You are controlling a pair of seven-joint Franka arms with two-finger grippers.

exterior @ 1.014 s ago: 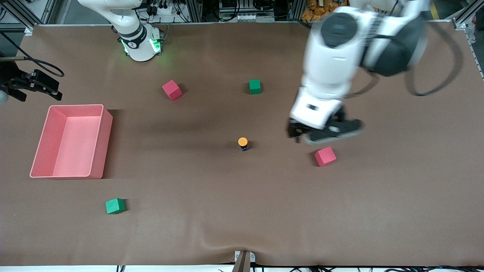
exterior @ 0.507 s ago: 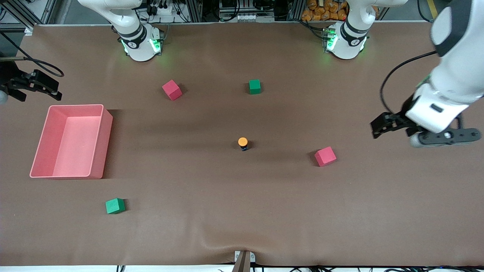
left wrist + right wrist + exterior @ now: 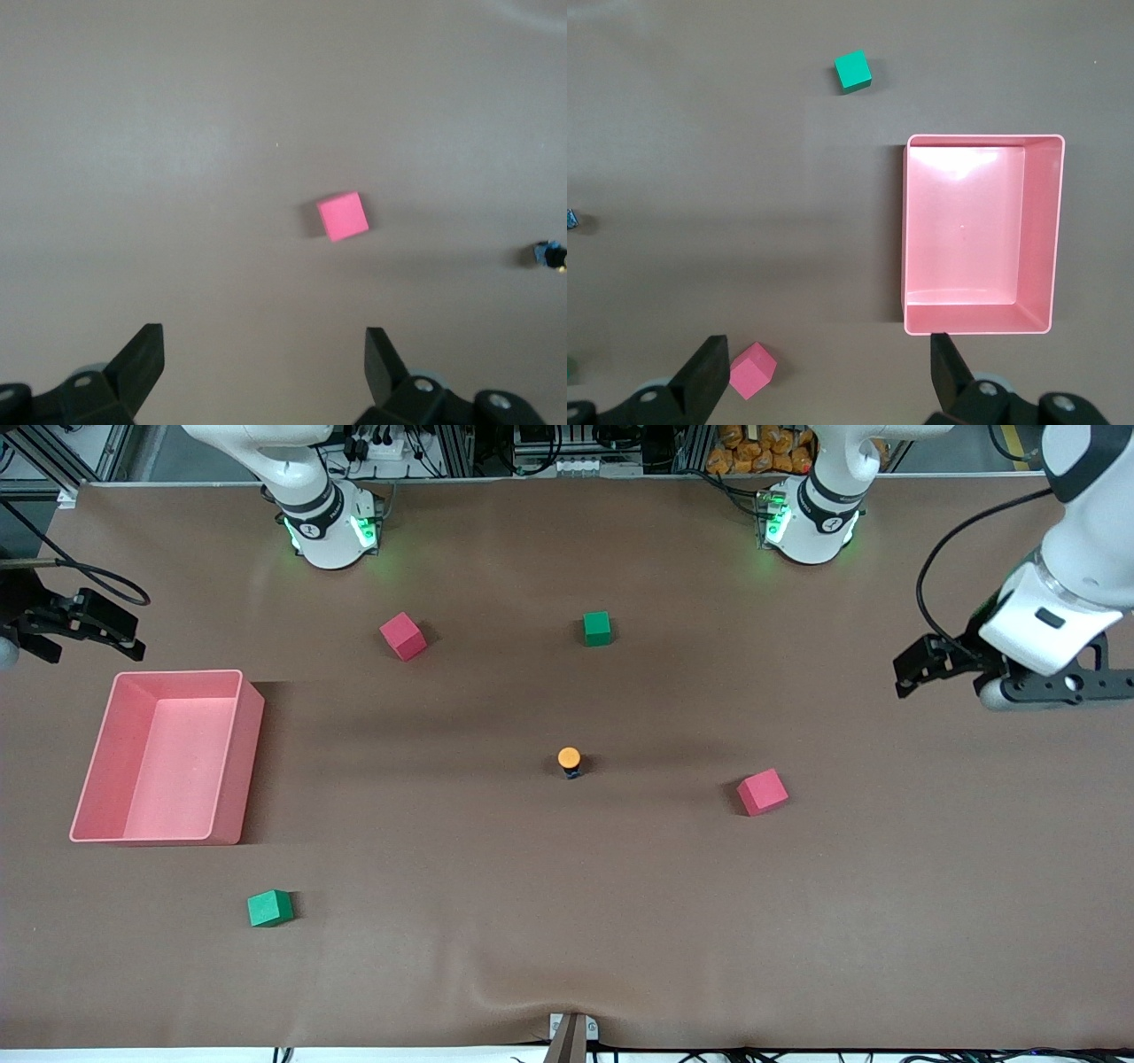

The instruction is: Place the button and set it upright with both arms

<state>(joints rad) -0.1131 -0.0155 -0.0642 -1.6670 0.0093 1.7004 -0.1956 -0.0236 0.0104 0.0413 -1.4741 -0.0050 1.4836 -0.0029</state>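
front view: the button point(image 3: 569, 761) stood upright near the middle of the table point(image 3: 567, 921), orange cap up, touching nothing. a red cube point(image 3: 762, 792) lay at about four o'clock from it, toward the left arm's end; another red cube point(image 3: 403, 636) sat at ten o'clock and a green cube point(image 3: 597, 628) near twelve o'clock, both farther from the camera. a second green cube point(image 3: 269, 908) lay at eight o'clock, nearer the camera. the pink bin point(image 3: 232, 766) at nine o'clock, toward the right arm's end, held nothing. the left gripper point(image 3: 917, 669) hung over bare table at the left arm's end, the right gripper point(image 3: 84, 627) over that end's edge, past the bin's corner.

left wrist view: the left gripper's fingers point(image 3: 142, 359) were spread wide with nothing between them, over the red cube point(image 3: 343, 216); the button point(image 3: 551, 255) showed at the edge.

right wrist view: the right gripper's fingers point(image 3: 707, 372) were spread wide, holding nothing, above the bin point(image 3: 1052, 239), whose floor was bare.
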